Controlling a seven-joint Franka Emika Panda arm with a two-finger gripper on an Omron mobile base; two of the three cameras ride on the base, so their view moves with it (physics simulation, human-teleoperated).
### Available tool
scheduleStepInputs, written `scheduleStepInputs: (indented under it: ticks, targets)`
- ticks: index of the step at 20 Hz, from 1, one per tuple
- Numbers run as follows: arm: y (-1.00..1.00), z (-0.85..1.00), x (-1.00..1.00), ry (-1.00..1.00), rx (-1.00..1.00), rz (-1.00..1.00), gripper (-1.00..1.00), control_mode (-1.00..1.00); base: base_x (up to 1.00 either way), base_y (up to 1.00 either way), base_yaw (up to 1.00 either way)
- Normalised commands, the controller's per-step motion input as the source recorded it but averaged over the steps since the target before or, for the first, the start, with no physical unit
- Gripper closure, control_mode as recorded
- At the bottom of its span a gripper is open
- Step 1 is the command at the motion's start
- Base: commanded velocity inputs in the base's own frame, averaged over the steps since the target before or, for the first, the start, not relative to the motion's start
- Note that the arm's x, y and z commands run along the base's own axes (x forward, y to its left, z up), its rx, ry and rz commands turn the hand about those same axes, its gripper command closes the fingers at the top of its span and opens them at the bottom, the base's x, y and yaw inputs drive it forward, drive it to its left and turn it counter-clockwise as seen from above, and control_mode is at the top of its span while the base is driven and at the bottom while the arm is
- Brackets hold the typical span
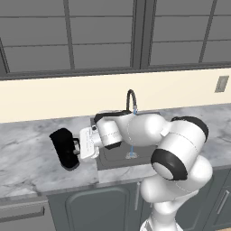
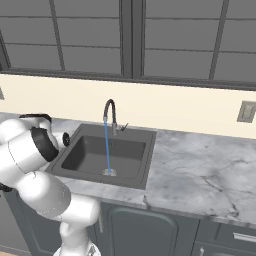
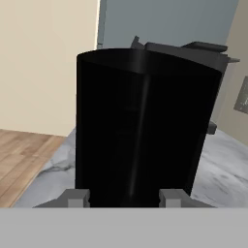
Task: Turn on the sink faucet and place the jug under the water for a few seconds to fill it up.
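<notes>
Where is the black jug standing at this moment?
In the left base view the jug stands upright on the marble counter, to the left of the sink, with the gripper at its handle side.

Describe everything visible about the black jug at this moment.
The jug is a tall, glossy black pitcher with an open top and a loop handle on the side that faces the arm. It stands upright on the grey marble counter, left of the sink and clear of the water. In the hand view its dark wall sits between the fingertips of the gripper, which flank its handle side; whether they already press it cannot be told. Its contents cannot be seen.
</notes>
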Motion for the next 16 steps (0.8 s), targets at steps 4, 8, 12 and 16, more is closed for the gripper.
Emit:
scheduleStepInputs:
  ticks: [4, 8, 12, 16]
  targets:
    - [-0.17, 0.07, -0.01, -0.03, 0.02, 0.0, 1.0, -1.0, 0.0, 0.0, 0.0]
    - [-0.44, 0.31, -0.01, -0.08, 0.03, 0.0, 1.0, -1.0, 0.0, 0.0, 0.0]
    - [-0.51, 0.25, 0.0, -0.05, 0.04, 0.0, 1.0, -1.0, 0.0, 0.0, 0.0]
    - [-0.29, 0.04, 0.0, 0.01, 0.01, 0.0, 1.0, -1.0, 0.0, 0.0, 0.0]
